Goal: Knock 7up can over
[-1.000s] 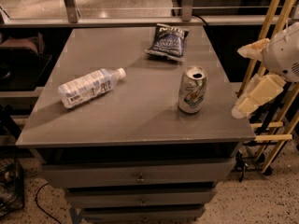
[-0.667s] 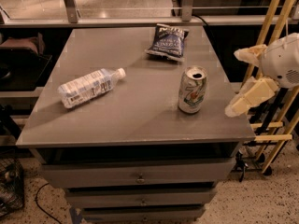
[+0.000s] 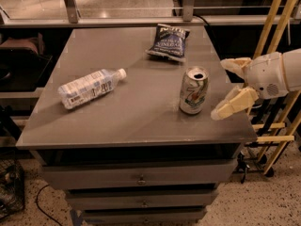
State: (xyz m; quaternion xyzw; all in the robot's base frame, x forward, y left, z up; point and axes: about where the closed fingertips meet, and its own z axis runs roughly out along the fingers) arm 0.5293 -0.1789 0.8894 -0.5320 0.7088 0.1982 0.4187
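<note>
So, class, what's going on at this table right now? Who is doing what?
A robot arm is going for the 7up can, which stands upright near the right edge of the grey table. The gripper is just right of the can, open, and does not appear to touch it. The can is not yet knocked over. A water bottle lies on its side to the left, and a chip bag lies at the back.

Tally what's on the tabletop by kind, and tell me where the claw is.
Cans: 1, the 7up can, upright.
Bottles: 1, the water bottle, lying on its side.
Bags: 1, the chip bag.
Total: 3.
Claw: open, just right of the 7up can, at the table's right edge.
</note>
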